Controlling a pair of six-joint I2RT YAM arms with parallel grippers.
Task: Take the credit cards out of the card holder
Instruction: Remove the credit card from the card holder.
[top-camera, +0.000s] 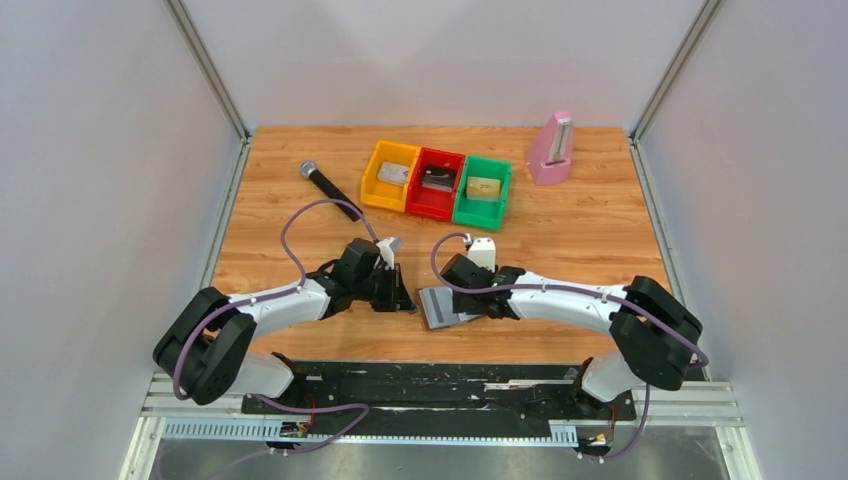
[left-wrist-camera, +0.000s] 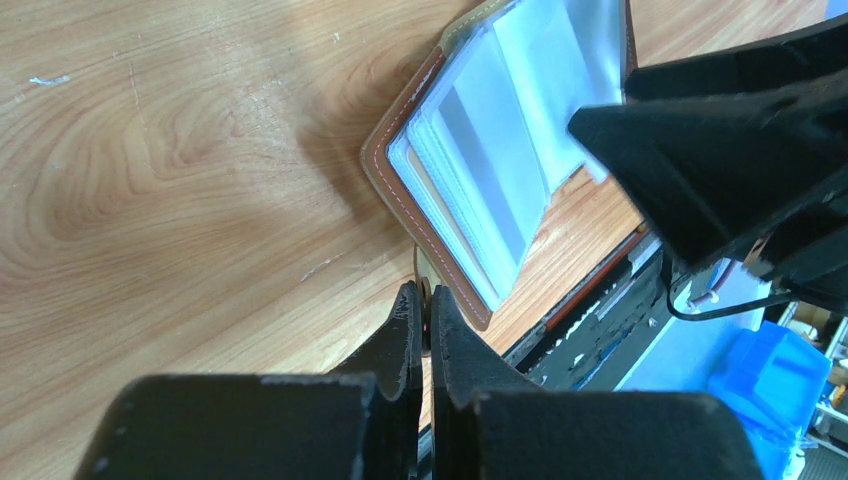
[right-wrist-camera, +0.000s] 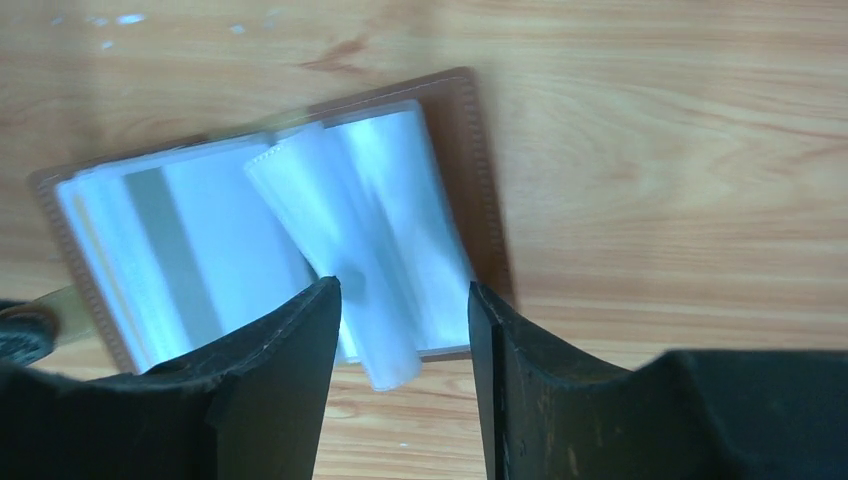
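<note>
Open card holder (top-camera: 437, 308) on the table (top-camera: 600, 230), 6 o'clock edge, partly hidden by arms; left gripper (left-wrist-camera: 425, 310) pinches its tan tab (left-wrist-camera: 423, 272); right gripper (right-wrist-camera: 402, 290), jaws apart, straddles a blurred clear sleeve (right-wrist-camera: 330, 220).

The flat brown bifold card holder (top-camera: 440, 306) lies open on the wooden table (top-camera: 600, 240), close to its near edge. The black left gripper (left-wrist-camera: 425, 295) sits at the card holder's left edge, and the black right gripper (right-wrist-camera: 405, 290) hangs over its right part. Behind the card holder three plastic bins stand in a touching row, the orange bin (top-camera: 373, 182) to the left, the red bin (top-camera: 432, 209) straight behind and the green bin (top-camera: 478, 217) to the right, with a flat card (top-camera: 392, 174) in each. The black microphone (top-camera: 325, 183) lies behind and left of the card holder. The pink metronome (top-camera: 550, 150) stands behind and right.
</note>
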